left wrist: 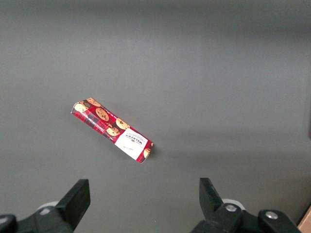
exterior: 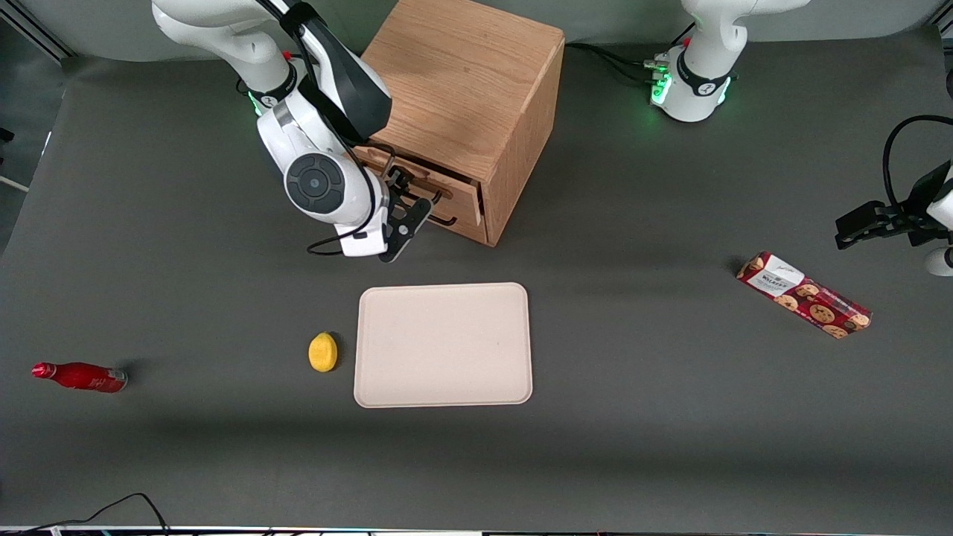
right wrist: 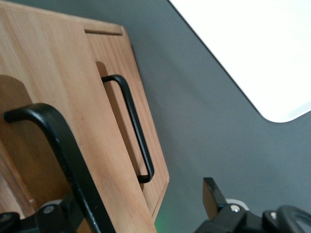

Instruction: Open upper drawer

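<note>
The oak cabinet (exterior: 461, 82) stands at the back middle of the table. Its upper drawer (exterior: 447, 190) stands out a little from the cabinet front, above the lower drawer (exterior: 465, 219). In the right wrist view the upper drawer's front (right wrist: 73, 97) overlaps the lower drawer (right wrist: 146, 160), whose handle (right wrist: 136, 131) shows too. My right gripper (exterior: 408, 217) is in front of the drawers, open. It is open in the wrist view (right wrist: 146, 208) too. The upper drawer's black bar handle (right wrist: 63, 145) runs between its fingers, close to one finger. The other finger (right wrist: 214, 194) is over the grey table.
A beige tray (exterior: 443, 344) lies nearer the front camera than the cabinet, with a yellow lemon (exterior: 323, 351) beside it. A red bottle (exterior: 80, 377) lies toward the working arm's end. A red cookie box (exterior: 804, 295) lies toward the parked arm's end and shows in the left wrist view (left wrist: 112, 131).
</note>
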Tool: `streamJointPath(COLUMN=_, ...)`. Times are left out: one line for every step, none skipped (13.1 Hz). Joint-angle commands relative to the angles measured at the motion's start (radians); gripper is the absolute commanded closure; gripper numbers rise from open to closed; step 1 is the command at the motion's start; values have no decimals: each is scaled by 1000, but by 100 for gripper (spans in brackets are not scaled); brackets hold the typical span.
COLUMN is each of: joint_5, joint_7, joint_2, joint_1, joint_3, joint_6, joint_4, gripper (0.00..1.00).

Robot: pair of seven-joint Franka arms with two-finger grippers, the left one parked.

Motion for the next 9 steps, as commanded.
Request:
streamJointPath(joint_5=-15, joint_7=-21, joint_2=-4, joint_1=-9, joint_3=5, joint_6=34, joint_4=1, gripper=0)
streamJointPath(joint_5=-17, joint_7=-21, joint_2=-3, joint_1=-10, joint_3=5, joint_6=36, joint_4=4, gripper=0)
streamJointPath(joint_5=-17, joint_7=-21, joint_2=-3, joint_1=-12, joint_3=5, joint_6=36, joint_4=8, gripper=0)
streamJointPath(joint_5=-17, joint_7=-23, joint_2=-3, joint_1=-22, joint_3=5, joint_6=36, joint_4=10, gripper=0)
streamJointPath(joint_5=-17, joint_7=-23, joint_2=-3, joint_1=-25, joint_3=5, joint_6=36, joint_4=13, gripper=0)
streamJointPath(joint_5=-18, joint_7=-23, joint_2=0, joint_1=-33, joint_3=5, joint_6=36, joint_4=19, gripper=0)
streamJointPath(joint_5=-18, joint_7=-23, joint_2=5, joint_1=-39, joint_3=7, joint_6=36, joint_4=24, gripper=0)
streamJointPath(joint_5=-18, joint_7=-25, joint_2=6, joint_1=-50, joint_3=5, joint_6=36, joint_4=28, gripper=0)
streamJointPath(joint_5=-18, joint_7=-23, joint_2=6, joint_1=-53, joint_3=5, joint_6=36, joint_4=28, gripper=0)
